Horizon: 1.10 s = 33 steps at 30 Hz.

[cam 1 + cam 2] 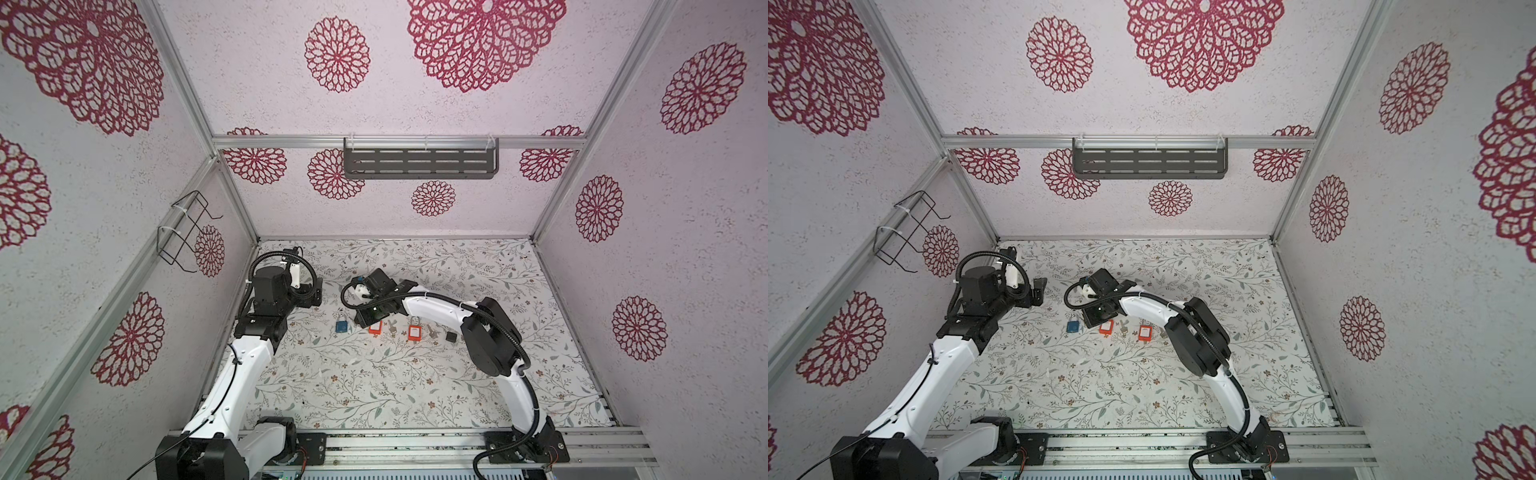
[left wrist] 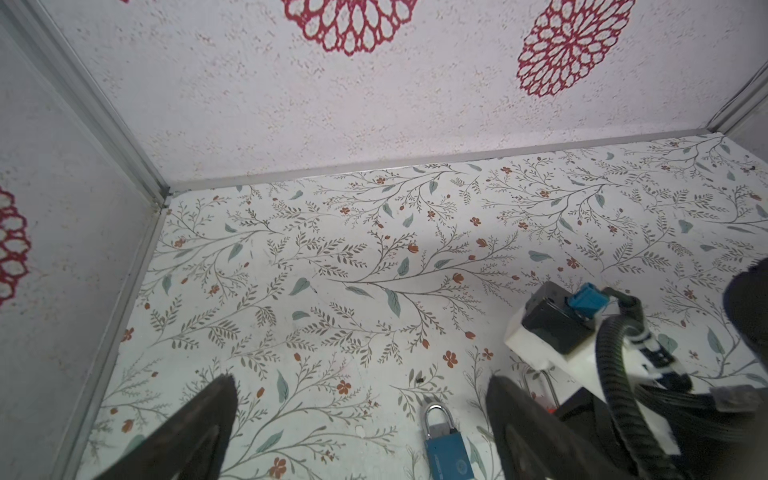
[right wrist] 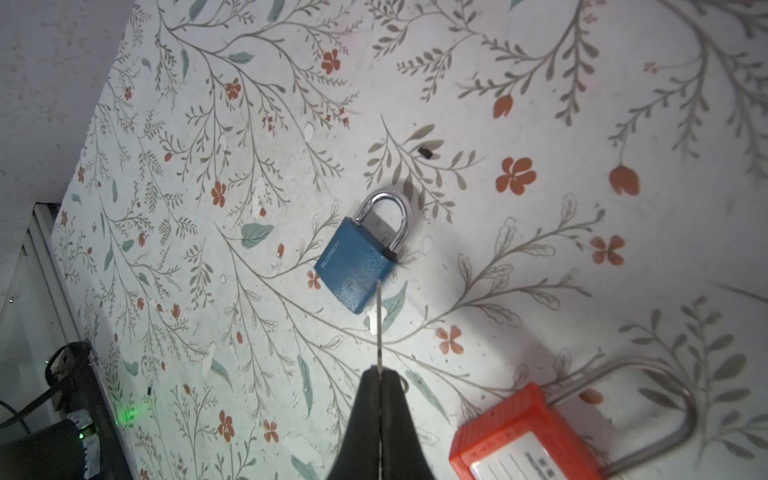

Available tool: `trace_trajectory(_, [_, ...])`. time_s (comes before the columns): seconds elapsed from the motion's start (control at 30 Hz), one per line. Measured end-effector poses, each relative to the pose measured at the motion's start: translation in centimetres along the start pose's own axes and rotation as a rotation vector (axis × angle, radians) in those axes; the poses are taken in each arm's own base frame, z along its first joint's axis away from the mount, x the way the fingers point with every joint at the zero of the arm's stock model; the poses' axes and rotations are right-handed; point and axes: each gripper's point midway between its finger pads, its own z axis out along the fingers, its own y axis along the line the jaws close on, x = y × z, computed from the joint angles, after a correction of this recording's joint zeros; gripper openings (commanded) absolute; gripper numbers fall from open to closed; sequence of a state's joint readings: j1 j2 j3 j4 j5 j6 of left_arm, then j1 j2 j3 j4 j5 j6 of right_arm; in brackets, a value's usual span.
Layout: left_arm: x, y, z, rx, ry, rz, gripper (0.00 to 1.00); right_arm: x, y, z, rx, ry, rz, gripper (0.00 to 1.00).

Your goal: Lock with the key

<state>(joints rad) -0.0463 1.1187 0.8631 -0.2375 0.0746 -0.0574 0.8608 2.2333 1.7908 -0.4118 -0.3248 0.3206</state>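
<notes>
lining the key [image 3: 379, 328] up with the blue padlock [image 3: 357, 266]
my right gripper [image 3: 379, 374] is pinching the key tight, its tip reaching the blue padlock lying flat on the worktop [image 3: 540, 104] just ahead. my left gripper [image 2: 360, 380] is gaping empty near it; i'm thinking it should be bracing the body before inserting.

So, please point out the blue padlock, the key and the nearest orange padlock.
blue padlock [image 3: 357, 270]: right wrist view, on its blue body.
key [image 3: 379, 332]: right wrist view, on the thin blade.
orange padlock [image 3: 507, 415]: right wrist view, on its orange body.
</notes>
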Motion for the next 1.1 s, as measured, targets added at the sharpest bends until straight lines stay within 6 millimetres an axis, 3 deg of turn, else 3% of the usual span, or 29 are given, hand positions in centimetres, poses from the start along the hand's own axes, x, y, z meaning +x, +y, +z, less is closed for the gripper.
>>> trace_trajectory(0.23, [1.5, 0.3, 0.0, -0.017, 0.059, -0.059, 0.97, -0.3, -0.6, 1.9, 0.027, 0.025, 0.038, 0.0])
trace_trajectory(0.57, [2.0, 0.5, 0.0, -0.032, 0.08, -0.077, 0.97, 0.6, -1.2, 2.1, 0.076, 0.055, 0.06, 0.01])
trace_trajectory(0.97, [1.6, 0.6, -0.6, -0.039, 0.06, -0.093, 0.97, 0.9, -0.6, 2.2, 0.102, 0.054, 0.012, 0.37])
trace_trajectory(1.1, [1.8, 0.8, -0.9, -0.047, 0.036, -0.1, 0.97, 0.3, -1.0, 0.1, 0.164, 0.01, -0.05, 0.47])
